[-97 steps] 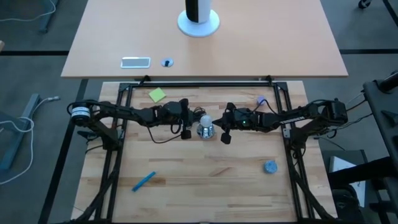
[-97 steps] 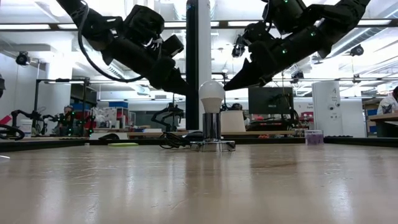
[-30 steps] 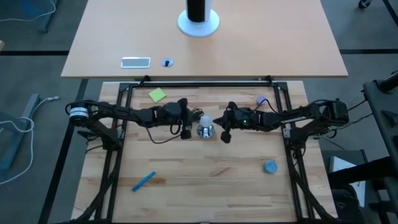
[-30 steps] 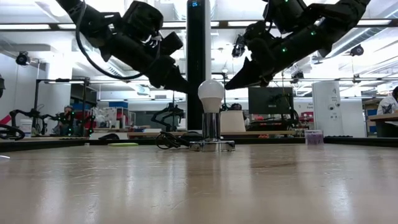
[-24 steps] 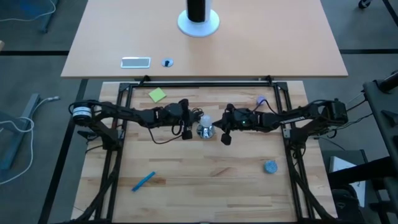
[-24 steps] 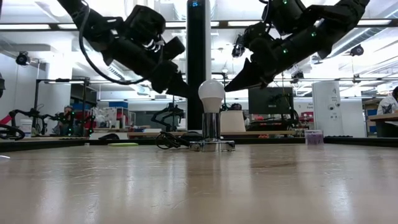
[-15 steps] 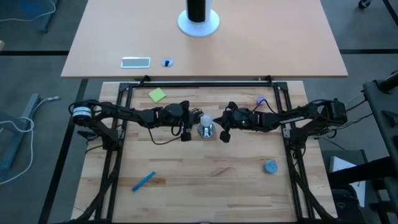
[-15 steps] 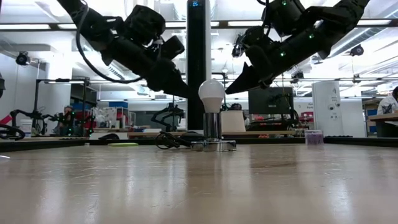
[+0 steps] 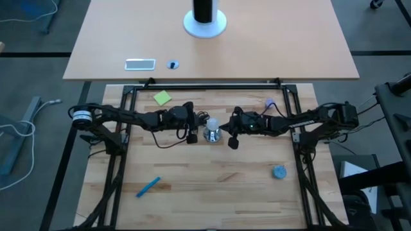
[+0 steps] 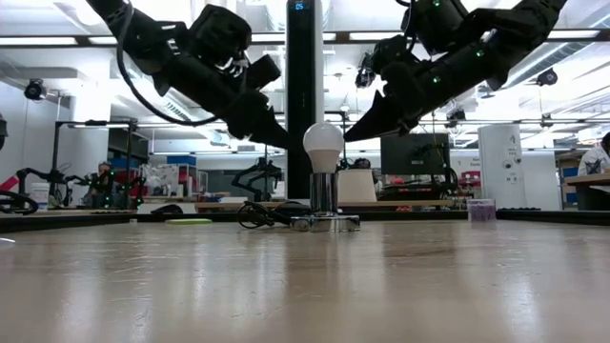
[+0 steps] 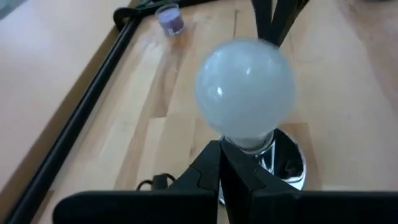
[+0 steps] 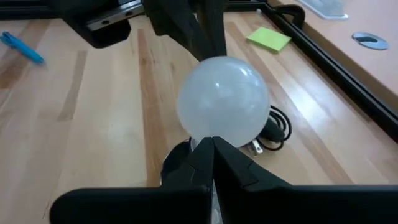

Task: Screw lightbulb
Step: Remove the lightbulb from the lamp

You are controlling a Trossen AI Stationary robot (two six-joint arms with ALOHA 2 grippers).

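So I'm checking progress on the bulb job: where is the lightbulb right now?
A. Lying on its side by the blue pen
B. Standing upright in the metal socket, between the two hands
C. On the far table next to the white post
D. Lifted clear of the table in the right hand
B: the lightbulb stands upright in the metal socket, with the shut left hand and shut right hand at either side.

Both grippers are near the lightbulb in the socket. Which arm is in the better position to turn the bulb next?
No clear favourite; perhaps the left. The lightbulb stands upright in the socket. The left gripper and the right gripper are both shut, tips on opposite sides of the bulb. The left tip looks marginally closer.
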